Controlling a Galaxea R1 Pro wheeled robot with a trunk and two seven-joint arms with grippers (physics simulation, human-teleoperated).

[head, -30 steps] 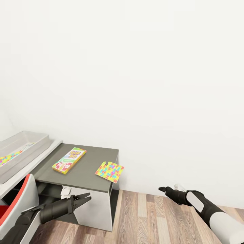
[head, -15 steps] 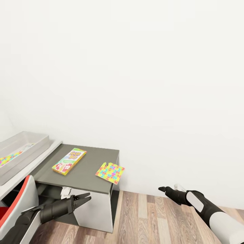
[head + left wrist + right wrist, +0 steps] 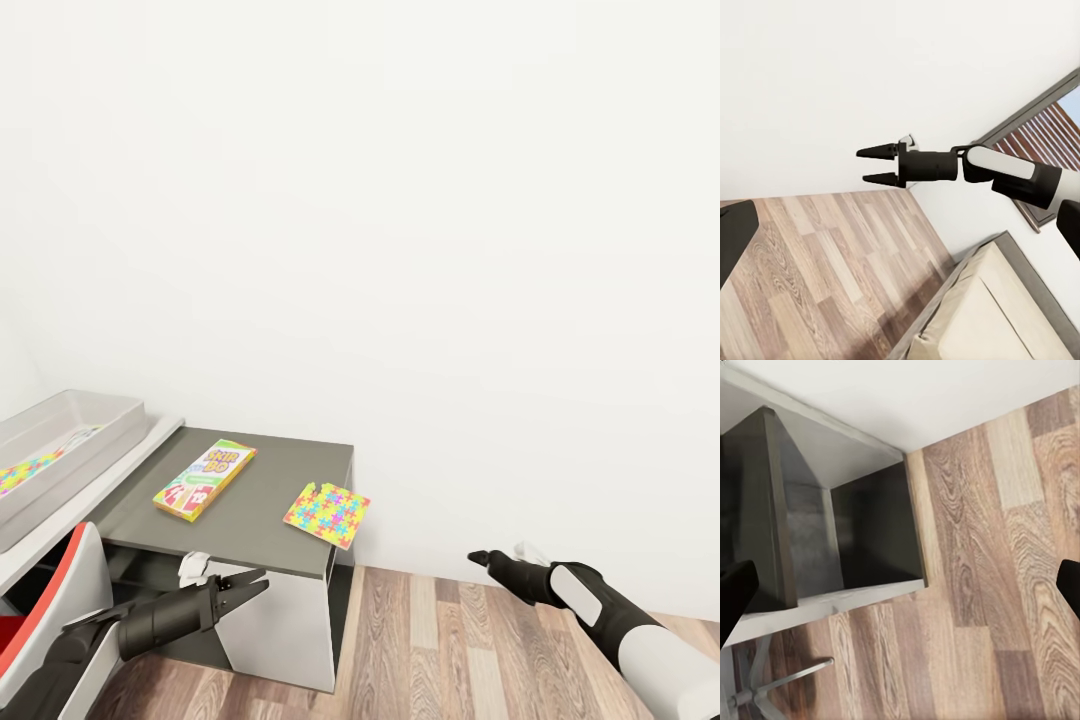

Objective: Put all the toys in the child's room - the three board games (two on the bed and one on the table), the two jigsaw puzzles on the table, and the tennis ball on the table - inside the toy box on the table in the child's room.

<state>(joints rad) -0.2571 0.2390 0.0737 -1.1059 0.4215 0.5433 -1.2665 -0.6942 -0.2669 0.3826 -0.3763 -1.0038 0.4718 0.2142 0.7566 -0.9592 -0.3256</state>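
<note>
Two toys lie on the table [image 3: 250,520]: board game [image 3: 204,479] and overhanging corner puzzle [image 3: 327,515], above my spread left gripper [image 3: 250,587]; right gripper [image 3: 480,557] spread, empty.

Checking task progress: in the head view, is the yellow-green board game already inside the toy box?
No. The yellow-green board game lies on the dark grey side unit, apart from the toy box.

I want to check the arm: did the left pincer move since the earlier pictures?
No. The left pincer keeps its place in the head view; the table and puzzle drifted slightly, so the camera moved.
</note>
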